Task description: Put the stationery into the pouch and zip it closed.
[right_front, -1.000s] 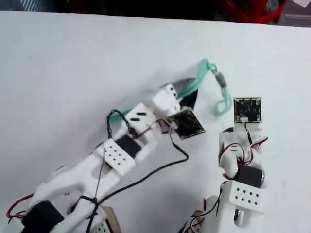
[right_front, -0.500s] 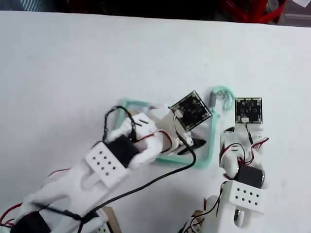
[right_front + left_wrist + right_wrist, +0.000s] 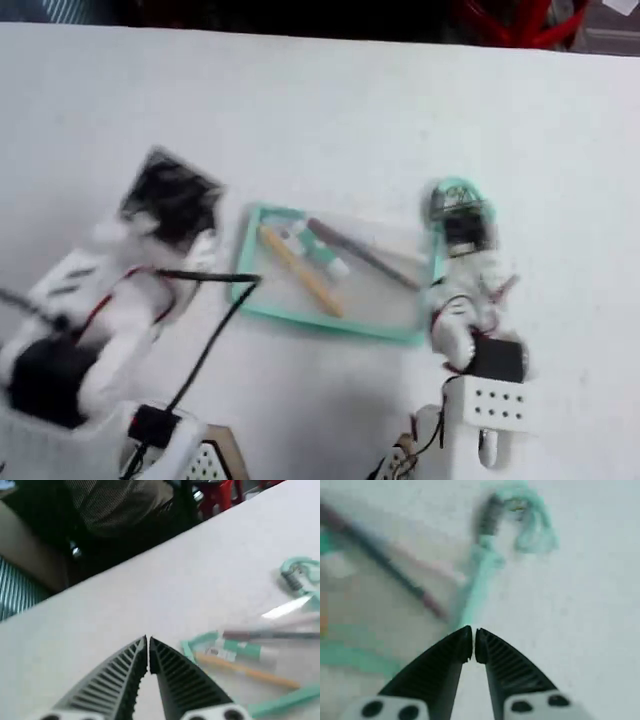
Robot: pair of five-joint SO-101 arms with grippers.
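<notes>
Half a second after covering it, the left arm (image 3: 110, 300) has swung back to the left side of the white bench (image 3: 330, 110), uncovering the clear flat pouch with mint-green edging (image 3: 330, 322), which a second ago was bunched and lifted and now lies flat at centre. Showing through it are a yellow pencil (image 3: 300, 270), a white-and-green marker (image 3: 318, 253) and a dark pen (image 3: 362, 254). Whether the zip is drawn cannot be told. The right arm (image 3: 480, 390) has swung left to the pouch's right edge towards the mint-green strap loop (image 3: 455, 190) at its far corner. The bench runs back to a dark strip of room, with a red frame (image 3: 510, 20) at far right. The left tool (image 3: 148, 639) hangs above bare bench just beside the pouch's left corner, jaws narrow with tips almost touching, holding nothing. The right tool (image 3: 473, 630) sits over the pouch's green edge, pointing at the loop, likewise narrow and empty.
</notes>
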